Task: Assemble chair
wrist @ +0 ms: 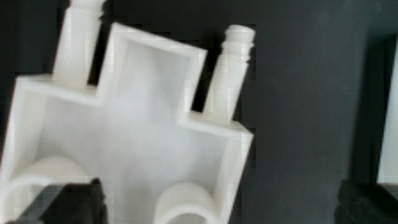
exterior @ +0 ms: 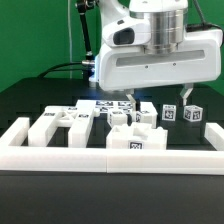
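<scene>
One table (exterior: 25,105), black; one white rail (exterior: 60,158) along its near side; several chair parts (exterior: 62,122) lying loose behind that rail; we note a pegged panel (wrist: 134,130) below the gripper (exterior: 150,100), jaws spread wide.

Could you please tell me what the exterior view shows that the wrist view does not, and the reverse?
Only exterior: the open gripper above a row of tagged chair parts, and the white border rail in front. Only wrist: a close look at one flat panel with two round pegs. Both: white parts on the black table.
</scene>
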{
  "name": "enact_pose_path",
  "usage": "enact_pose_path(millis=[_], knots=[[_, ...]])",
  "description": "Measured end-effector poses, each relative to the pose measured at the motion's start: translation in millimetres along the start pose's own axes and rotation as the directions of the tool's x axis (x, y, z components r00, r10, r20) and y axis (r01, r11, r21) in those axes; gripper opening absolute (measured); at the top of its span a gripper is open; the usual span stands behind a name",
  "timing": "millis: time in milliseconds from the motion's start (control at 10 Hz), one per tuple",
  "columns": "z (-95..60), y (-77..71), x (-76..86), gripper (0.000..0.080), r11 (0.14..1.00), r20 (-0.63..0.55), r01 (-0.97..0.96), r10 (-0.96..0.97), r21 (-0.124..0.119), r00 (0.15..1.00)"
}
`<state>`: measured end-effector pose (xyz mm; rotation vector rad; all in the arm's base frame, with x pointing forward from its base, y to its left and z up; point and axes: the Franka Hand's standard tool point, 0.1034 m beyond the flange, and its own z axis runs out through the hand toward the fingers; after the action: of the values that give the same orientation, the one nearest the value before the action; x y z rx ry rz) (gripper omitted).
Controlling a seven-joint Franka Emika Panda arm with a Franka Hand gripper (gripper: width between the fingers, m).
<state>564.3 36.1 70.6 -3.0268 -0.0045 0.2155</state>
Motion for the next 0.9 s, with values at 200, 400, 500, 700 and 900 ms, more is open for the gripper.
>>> enact_pose_path(millis=[200,400,500,700,900], knots=[[1.1,-1.6,0.9,0.065,0.993,-0.002,-0.121,0.121,-0.005,0.993],[7.3,-2.1,13.5,0.065,0.969,-0.03,-0.247,0.246,-0.03,0.969],[4.9,2.2,19.5,0.065,0.974,-0.048,-0.226,0.224,-0.03,0.973],[4.3,1.8,20.6,0.065,0.978,-0.048,-0.207,0.206,-0.026,0.977],[5.7,1.9,20.8,0.065,0.979,-0.049,-0.204,0.203,-0.026,0.978]])
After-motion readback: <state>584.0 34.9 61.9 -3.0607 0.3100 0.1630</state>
